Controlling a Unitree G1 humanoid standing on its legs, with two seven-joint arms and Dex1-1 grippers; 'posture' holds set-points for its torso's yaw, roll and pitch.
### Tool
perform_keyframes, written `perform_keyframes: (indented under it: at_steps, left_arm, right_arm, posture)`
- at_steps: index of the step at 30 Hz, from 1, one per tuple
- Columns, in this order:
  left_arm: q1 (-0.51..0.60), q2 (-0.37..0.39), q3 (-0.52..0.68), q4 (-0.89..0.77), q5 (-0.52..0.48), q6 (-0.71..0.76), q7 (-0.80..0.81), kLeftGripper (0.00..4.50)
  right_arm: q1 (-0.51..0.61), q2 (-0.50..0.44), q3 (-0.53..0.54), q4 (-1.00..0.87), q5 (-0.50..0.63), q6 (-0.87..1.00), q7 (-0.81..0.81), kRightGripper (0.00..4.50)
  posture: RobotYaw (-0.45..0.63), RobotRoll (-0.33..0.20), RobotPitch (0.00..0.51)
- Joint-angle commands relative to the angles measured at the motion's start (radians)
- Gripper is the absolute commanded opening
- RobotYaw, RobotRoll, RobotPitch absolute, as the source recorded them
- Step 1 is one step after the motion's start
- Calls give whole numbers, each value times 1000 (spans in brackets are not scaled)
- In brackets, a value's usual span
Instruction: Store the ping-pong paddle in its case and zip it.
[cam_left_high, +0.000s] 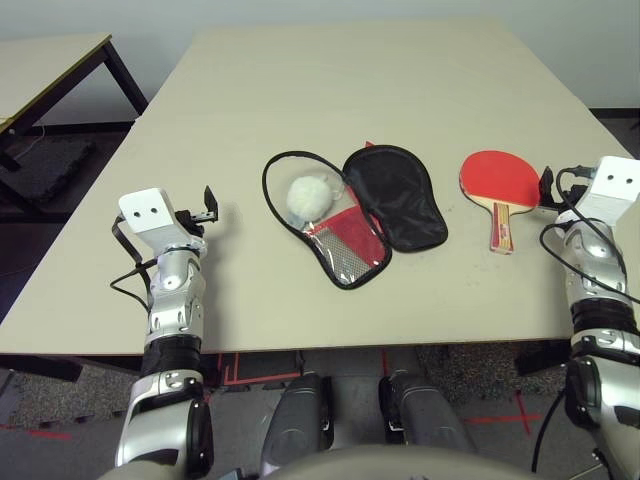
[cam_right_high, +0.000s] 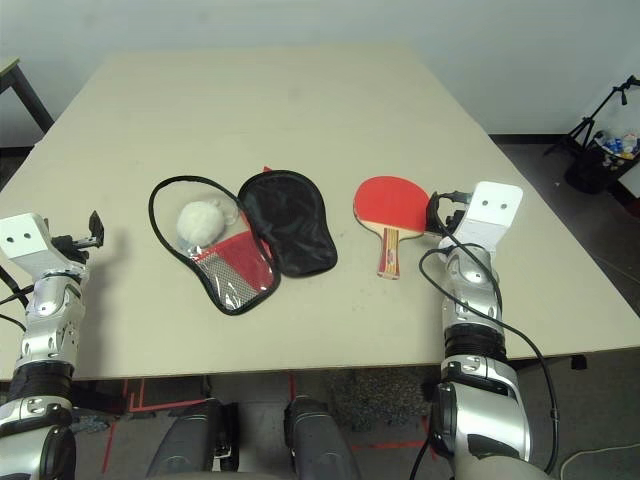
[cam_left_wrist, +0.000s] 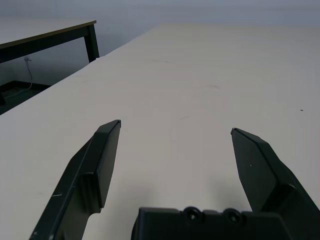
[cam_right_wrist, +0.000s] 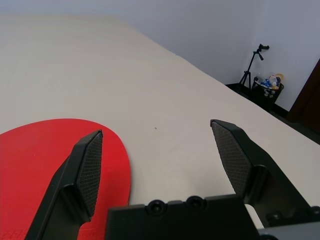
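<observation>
Left eye view: shows on the table (cam_left_high: 300, 60), toward its near edge, the opened case (cam_left_high: 395, 200); nearer its right edge, the paddle (cam_left_high: 498, 178). Judged still to be picked up; calls for gripping, then casing. In right wrist view, reveals the right gripper (cam_right_wrist: 156, 126) wide, empty, overlapping red rubber; left gripper (cam_left_wrist: 176, 125) likewise wide, empty.

One paddle (cam_left_high: 497, 178), one case (cam_left_high: 378, 247), one white fluffy ball (cam_left_high: 309, 198), two end effectors (cam_left_wrist: 176, 129), two tables (cam_left_high: 330, 90)
</observation>
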Motion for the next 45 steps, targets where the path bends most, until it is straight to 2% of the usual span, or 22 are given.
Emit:
perform_keyframes:
  at_steps: [1,7,9,14,17,19,24,28,33,40,45]
  left_arm:
    - [7,-6,-2,15,5,-2,-1,4500]
    - [-22,-23,-37,23,11,7,-27,4500]
    - [-53,3,-28,23,0,18,-40,4500]
    - [-126,65,-20,26,-36,46,-107,4500]
    - [-195,156,-53,-39,-45,112,-235,4500]
    - [-237,208,-75,-61,-47,157,-307,4500]
    - [-355,246,-116,-80,-103,325,-457,4500]
    - [-468,215,-224,-103,-106,462,-581,4500]
    - [-548,137,-282,-56,-94,513,-619,4500]
    - [-567,38,-365,-19,-60,521,-668,4500]
    - [-530,14,-470,-24,-20,544,-750,4500]
  right_arm:
    - [9,-8,-1,2,-4,5,0,4457]
    - [15,-17,-17,-25,15,41,-5,4457]
    - [8,-10,-14,-48,18,71,-8,4457]
    - [6,2,10,-130,7,193,-15,4457]
    - [30,-2,44,-301,20,406,22,4457]
    - [47,-4,72,-417,35,482,73,4457]
    - [71,0,83,-628,90,708,125,4457]
    - [53,38,80,-723,127,886,108,4457]
    - [31,77,82,-776,115,999,62,4457]
    - [37,118,49,-786,93,1074,-20,4457]
    - [33,122,65,-755,89,1123,-17,4457]
  posture:
    - [-24,0,97]
    - [-39,0,100]
    - [-36,0,110]
    - [-16,0,90]
    - [-9,0,68]
    - [-7,0,70]
    - [-3,0,52]
    - [-11,0,36]
    - [-33,0,22]
    - [-71,0,9]
    - [-77,0,8]
